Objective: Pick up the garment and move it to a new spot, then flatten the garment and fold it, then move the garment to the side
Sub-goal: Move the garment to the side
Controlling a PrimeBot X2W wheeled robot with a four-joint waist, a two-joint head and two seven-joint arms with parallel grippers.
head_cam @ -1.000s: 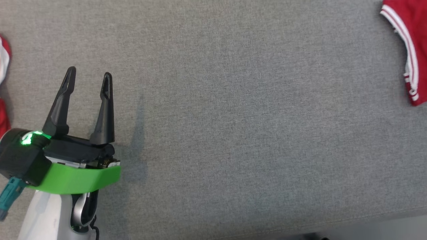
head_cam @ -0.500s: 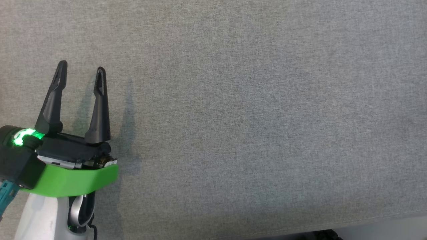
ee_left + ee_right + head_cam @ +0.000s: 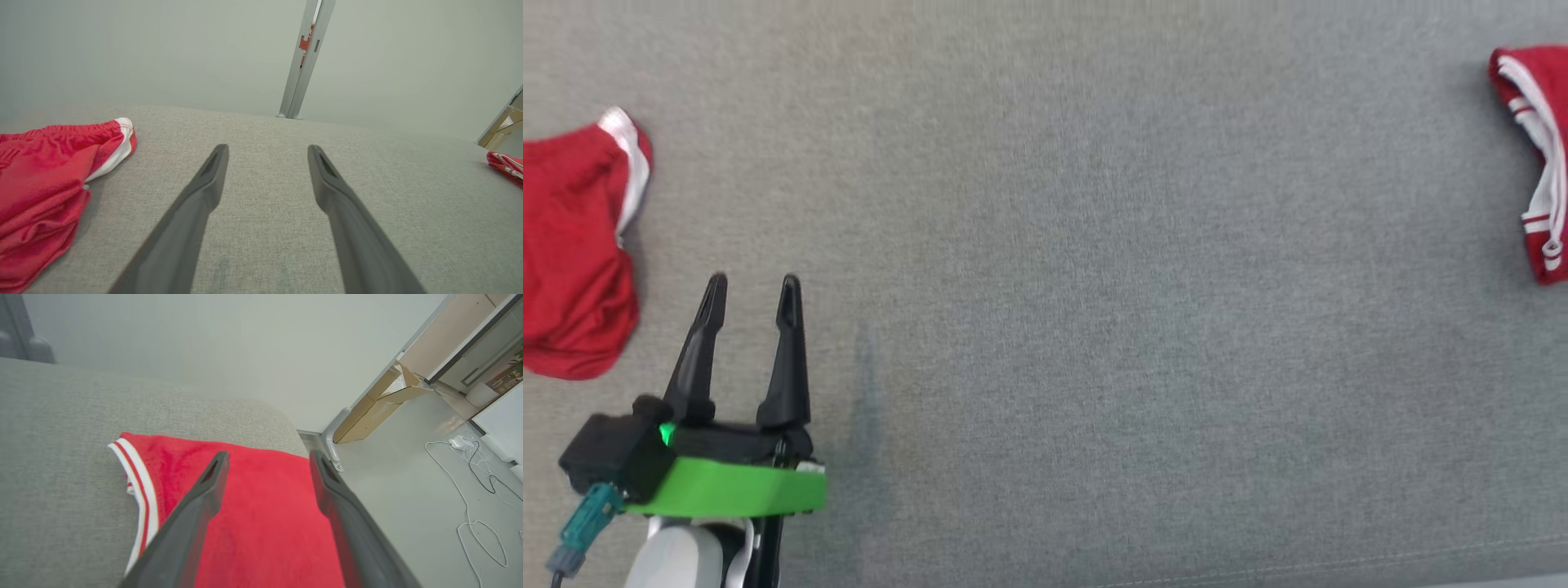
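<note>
surface (image 3: pixel 1094 286): plain mid-grey weave. shorts (image 3: pixel 572 253): red, white side stripe. jersey (image 3: pixel 261 522): red, edge trim white with a thin red stripe. left gripper (image 3: pixel 753 284): black jaws, bright green band, teal plug (image 3: pixel 584 523). cardboard (image 3: pixel 367 412): tan.

Soft, even light; faint shadows.

Matt woven grey upholstery (image 3: pixel 1094 245), soft red cloth garment (image 3: pixel 265 522), perhaps plastic matt left claw (image 3: pixel 753 283).
</note>
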